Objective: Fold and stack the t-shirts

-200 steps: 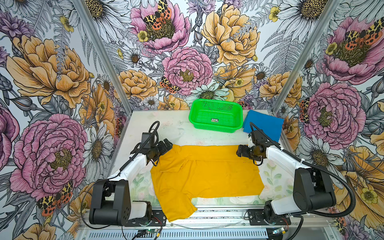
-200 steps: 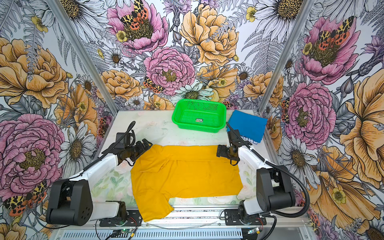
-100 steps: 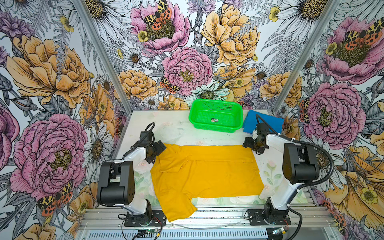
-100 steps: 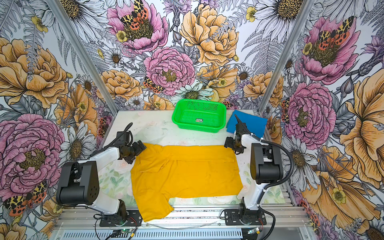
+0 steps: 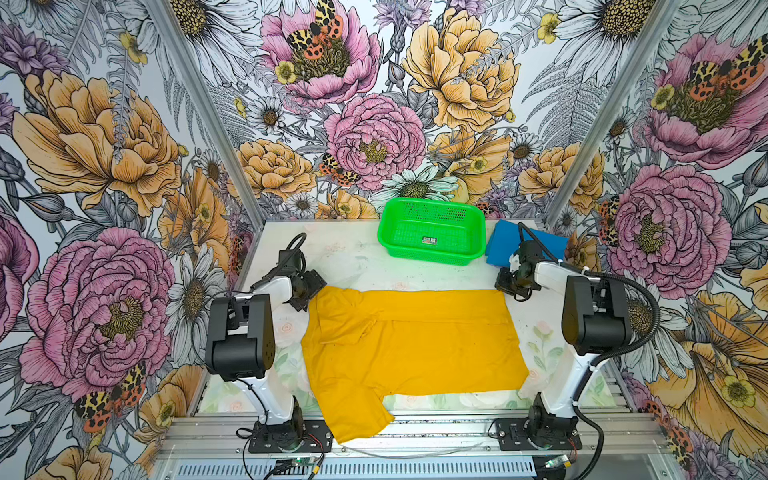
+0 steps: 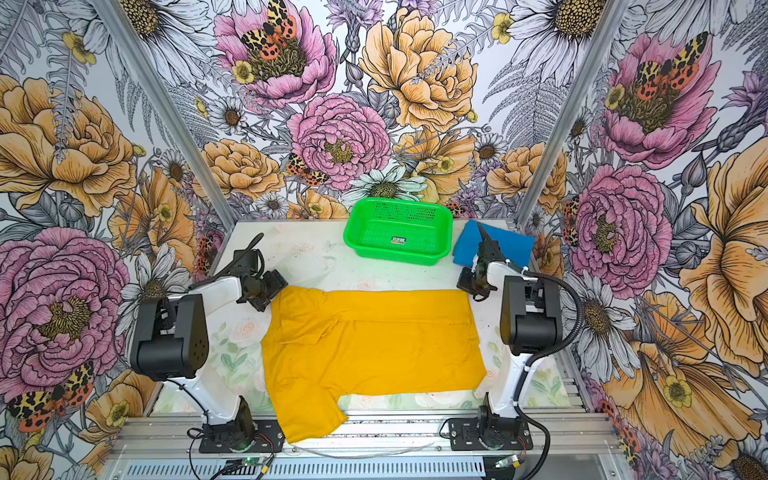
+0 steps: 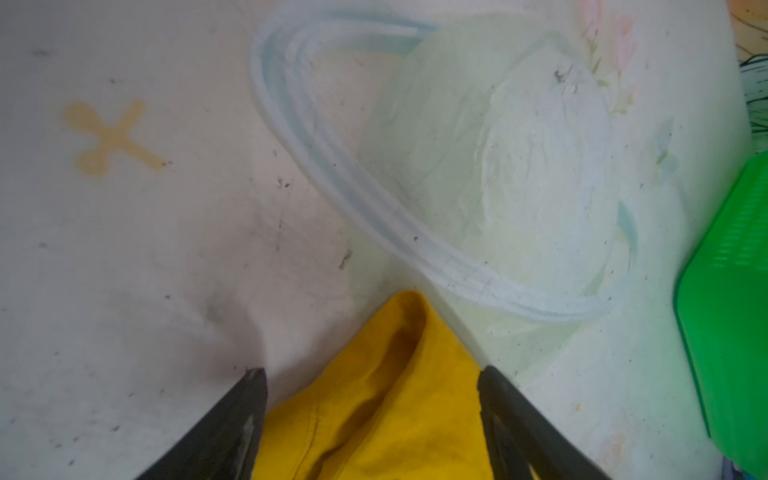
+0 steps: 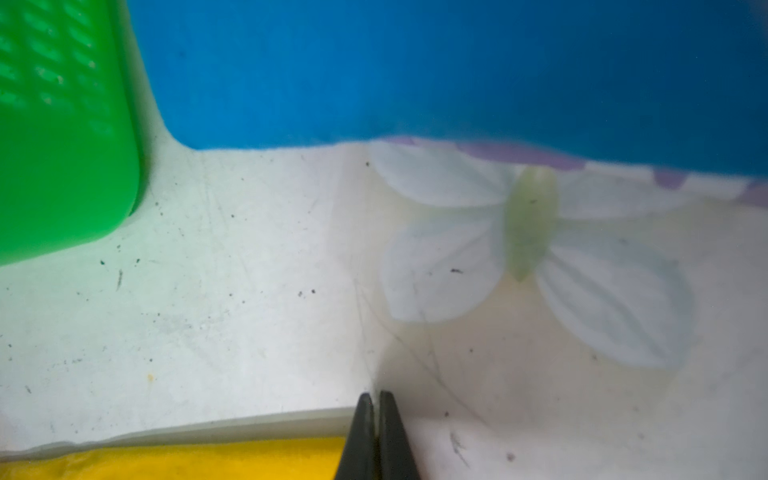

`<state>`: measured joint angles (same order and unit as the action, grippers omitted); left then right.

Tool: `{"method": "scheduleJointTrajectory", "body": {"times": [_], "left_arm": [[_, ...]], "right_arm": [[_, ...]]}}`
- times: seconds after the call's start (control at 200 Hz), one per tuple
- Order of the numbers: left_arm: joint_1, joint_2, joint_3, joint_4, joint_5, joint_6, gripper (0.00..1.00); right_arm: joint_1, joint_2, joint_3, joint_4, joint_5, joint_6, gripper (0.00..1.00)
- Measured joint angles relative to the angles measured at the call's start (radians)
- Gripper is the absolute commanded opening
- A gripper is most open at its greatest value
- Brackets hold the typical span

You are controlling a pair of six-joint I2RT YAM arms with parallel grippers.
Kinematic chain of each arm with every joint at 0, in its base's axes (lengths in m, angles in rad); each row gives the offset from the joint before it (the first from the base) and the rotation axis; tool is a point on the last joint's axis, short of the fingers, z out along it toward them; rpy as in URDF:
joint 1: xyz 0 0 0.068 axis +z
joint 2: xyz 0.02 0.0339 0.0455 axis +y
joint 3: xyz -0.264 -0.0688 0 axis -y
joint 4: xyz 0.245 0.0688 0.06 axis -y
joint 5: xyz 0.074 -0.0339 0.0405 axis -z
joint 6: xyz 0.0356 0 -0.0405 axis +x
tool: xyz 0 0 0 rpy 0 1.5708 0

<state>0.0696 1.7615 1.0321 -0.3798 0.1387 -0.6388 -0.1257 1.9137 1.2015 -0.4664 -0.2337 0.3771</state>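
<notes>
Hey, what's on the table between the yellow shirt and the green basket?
Nothing: only bare tabletop separates the yellow shirt from the green basket, as both top views show.

The spread-out shirt (image 5: 411,336) lies flat across the middle and front of the table (image 5: 357,257), with one sleeve reaching past the front edge on the left. Behind it, at the back edge and right of centre, stands the basket (image 5: 428,255). The folded shirt (image 5: 500,245) lies just beside the basket on its right, in the back right corner. A bare strip of table separates both from the spread-out shirt. The left gripper (image 5: 309,291) is at the back left corner of the spread-out shirt, and in the left wrist view that corner lies between its fingers (image 7: 232,415). The right gripper (image 5: 509,286) is at the back right corner, in front of the folded shirt.
</notes>
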Motion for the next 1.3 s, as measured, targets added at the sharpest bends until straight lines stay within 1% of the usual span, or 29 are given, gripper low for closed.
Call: {"method": "scheduleJointTrajectory", "body": {"times": [0.075, 0.165, 0.285, 0.375, 0.425, 0.485, 0.61, 0.645, 0.7, 0.76, 0.805, 1.011, 1.166, 1.301], "left_arm": [[0.000, 0.031, 0.035, -0.006, 0.001, 0.018, 0.68], [-0.004, 0.064, 0.076, -0.018, 0.000, 0.040, 0.69], [-0.015, 0.109, 0.124, -0.028, -0.002, 0.073, 0.73], [-0.032, 0.115, 0.139, -0.040, -0.001, 0.093, 0.73], [-0.044, 0.117, 0.143, -0.050, -0.001, 0.107, 0.70], [-0.056, 0.122, 0.151, -0.063, -0.001, 0.122, 0.62], [-0.075, 0.147, 0.179, -0.092, -0.001, 0.162, 0.40], [-0.079, 0.155, 0.185, -0.100, -0.005, 0.169, 0.32], [-0.085, 0.162, 0.196, -0.114, -0.019, 0.176, 0.15], [-0.088, 0.163, 0.203, -0.129, -0.041, 0.174, 0.00], [-0.093, 0.163, 0.209, -0.146, -0.059, 0.189, 0.00], [-0.095, 0.169, 0.258, -0.196, -0.113, 0.186, 0.00], [-0.083, 0.237, 0.388, -0.211, -0.126, 0.186, 0.00], [-0.066, 0.333, 0.533, -0.222, -0.128, 0.193, 0.00]], "right_arm": [[-0.007, 0.000, 0.005, -0.001, 0.005, 0.000, 0.03], [-0.011, 0.012, 0.023, -0.003, 0.006, 0.000, 0.03], [-0.011, 0.029, 0.042, -0.003, 0.005, 0.000, 0.03], [-0.011, 0.031, 0.045, -0.003, 0.005, 0.000, 0.03], [-0.011, 0.031, 0.047, -0.003, 0.005, -0.001, 0.03], [-0.011, 0.031, 0.048, -0.004, 0.005, -0.002, 0.03], [-0.011, 0.031, 0.049, -0.004, 0.005, -0.004, 0.03], [-0.011, 0.031, 0.049, -0.004, 0.005, -0.004, 0.03], [-0.011, 0.031, 0.049, -0.004, 0.005, -0.004, 0.03], [-0.011, 0.031, 0.049, -0.004, 0.005, -0.004, 0.03], [-0.011, 0.031, 0.051, -0.005, 0.005, -0.004, 0.03], [-0.011, 0.038, 0.095, -0.014, 0.002, 0.000, 0.01], [-0.011, 0.063, 0.153, -0.009, 0.002, 0.018, 0.01], [-0.009, 0.097, 0.204, -0.006, 0.000, 0.045, 0.01]]}}
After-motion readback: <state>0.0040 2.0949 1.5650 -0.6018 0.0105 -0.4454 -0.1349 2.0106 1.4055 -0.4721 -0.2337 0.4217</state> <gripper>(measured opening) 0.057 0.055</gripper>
